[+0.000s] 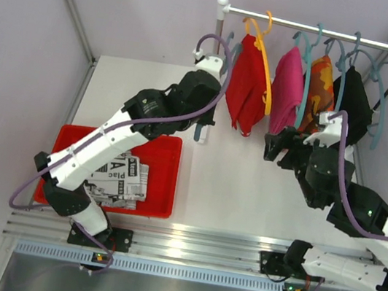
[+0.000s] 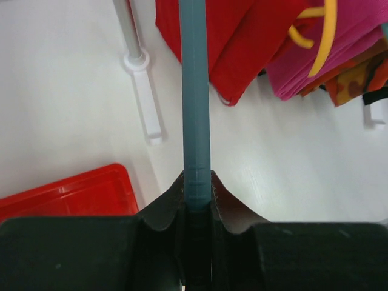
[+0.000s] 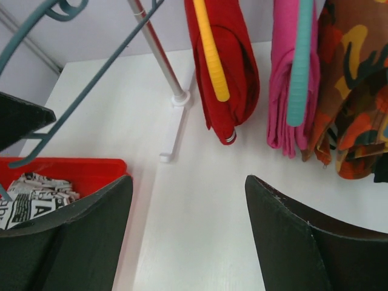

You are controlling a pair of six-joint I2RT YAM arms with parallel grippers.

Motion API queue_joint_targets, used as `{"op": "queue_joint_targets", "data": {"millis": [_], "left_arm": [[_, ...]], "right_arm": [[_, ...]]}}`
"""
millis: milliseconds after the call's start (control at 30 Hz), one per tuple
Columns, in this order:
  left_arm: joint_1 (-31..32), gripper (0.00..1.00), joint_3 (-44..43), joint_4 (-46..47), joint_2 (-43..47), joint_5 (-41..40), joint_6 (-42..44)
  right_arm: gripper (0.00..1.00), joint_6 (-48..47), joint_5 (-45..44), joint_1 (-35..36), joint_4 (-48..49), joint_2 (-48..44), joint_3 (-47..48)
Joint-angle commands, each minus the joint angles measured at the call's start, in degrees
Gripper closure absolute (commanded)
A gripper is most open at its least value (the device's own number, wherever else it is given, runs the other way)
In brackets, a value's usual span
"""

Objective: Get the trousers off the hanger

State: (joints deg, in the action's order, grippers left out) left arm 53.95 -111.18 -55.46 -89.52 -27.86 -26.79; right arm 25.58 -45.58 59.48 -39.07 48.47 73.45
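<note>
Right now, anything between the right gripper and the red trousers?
Nothing visible. The right gripper is open above bare table; the red trousers hang ahead on their yellow hanger. The teal hanger clamped in the left gripper is off to one side, out of that line.

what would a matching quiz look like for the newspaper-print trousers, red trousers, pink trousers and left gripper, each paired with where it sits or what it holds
Column one:
1. newspaper-print trousers
2. red trousers
3. pink trousers
4. left gripper

Column two:
A. draped on a teal hanger
B. shut on a bare hanger
C. lying in the red bin
D. draped on a yellow hanger

Pairs: 1-C, 2-D, 3-A, 4-B
</note>
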Motion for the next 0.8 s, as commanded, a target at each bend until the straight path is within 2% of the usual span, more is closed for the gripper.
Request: {"op": "queue_joint_targets", "data": {"millis": [0, 267, 767], "left_arm": [[-1.04, 1.0, -7.2, 4.22, -2.84, -0.97, 2.96], [-8.59, 1.0, -13.79, 6.15, -7.77, 2.28, 5.24], [-13.34, 1.0, -21.01, 11.59, -17.26, 7.2, 9.03]], "right_arm": [[0.24, 0.6, -3.28, -1.39, -3.99, -2.41, -1.11], [0.22, 2.54, -3.72, -1.65, -5.67, -7.07, -4.19], [0.21, 5.88, -5.39, -1.65, -8.3, -8.39, -5.69]]}}
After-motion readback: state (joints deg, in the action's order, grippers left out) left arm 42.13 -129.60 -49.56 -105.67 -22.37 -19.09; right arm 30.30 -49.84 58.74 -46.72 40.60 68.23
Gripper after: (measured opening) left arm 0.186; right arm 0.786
